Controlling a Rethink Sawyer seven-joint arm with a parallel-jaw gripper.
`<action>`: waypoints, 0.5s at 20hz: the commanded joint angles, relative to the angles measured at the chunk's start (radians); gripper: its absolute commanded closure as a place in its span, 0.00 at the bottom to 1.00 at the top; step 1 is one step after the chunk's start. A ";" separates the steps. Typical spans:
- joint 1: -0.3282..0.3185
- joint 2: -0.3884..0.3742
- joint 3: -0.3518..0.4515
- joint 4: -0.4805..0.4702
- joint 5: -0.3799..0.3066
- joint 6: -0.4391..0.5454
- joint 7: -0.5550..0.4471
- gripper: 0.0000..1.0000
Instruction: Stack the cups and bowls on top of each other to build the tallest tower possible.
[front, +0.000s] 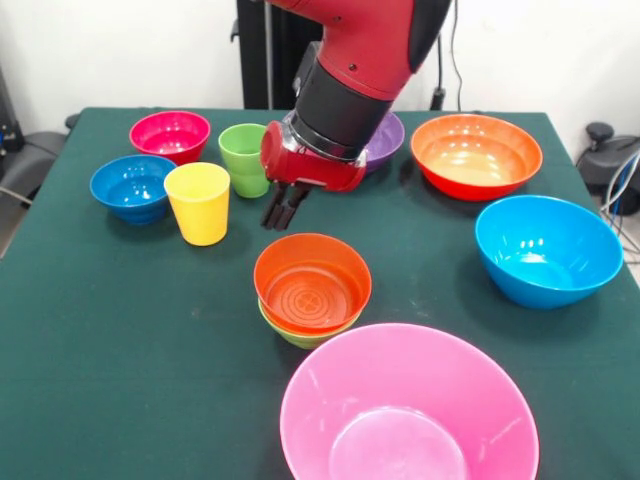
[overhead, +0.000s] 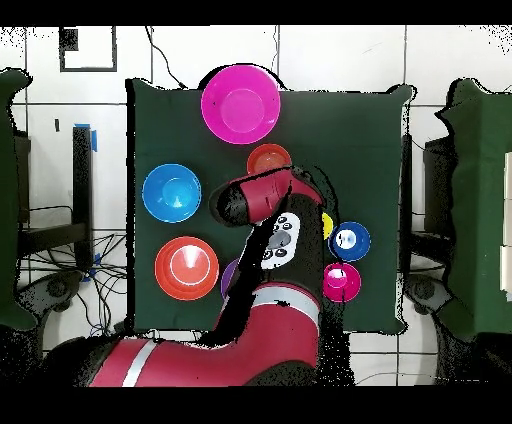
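Black fingers (front: 283, 208) of my gripper (front: 281, 214) hang close together, nearly shut, holding nothing, above the green cloth table (front: 120, 330). Just in front sits the orange-red bowl (front: 312, 283), nested in the small green bowl (front: 300, 335). Beside my gripper stand the green cup (front: 241, 158) and yellow cup (front: 198, 202). Farther out: dark blue bowl (front: 132, 187), magenta bowl (front: 170, 135), purple bowl (front: 388, 140), orange bowl (front: 476, 154), light blue bowl (front: 548, 249), pink bowl (front: 408, 408).

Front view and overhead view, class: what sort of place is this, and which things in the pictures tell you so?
Probably a robotics lab, not a kitchen. A red and black robot arm works over a table under green cloth, coloured plastic bowls such as the large pink bowl are laid out, and cables trail over a tiled floor.
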 joint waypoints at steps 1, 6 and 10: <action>0.041 0.013 0.063 0.069 0.008 -0.039 0.122 1.00; 0.056 0.034 0.058 0.055 0.014 -0.061 0.150 1.00; 0.073 0.043 0.048 0.051 0.018 -0.071 0.170 1.00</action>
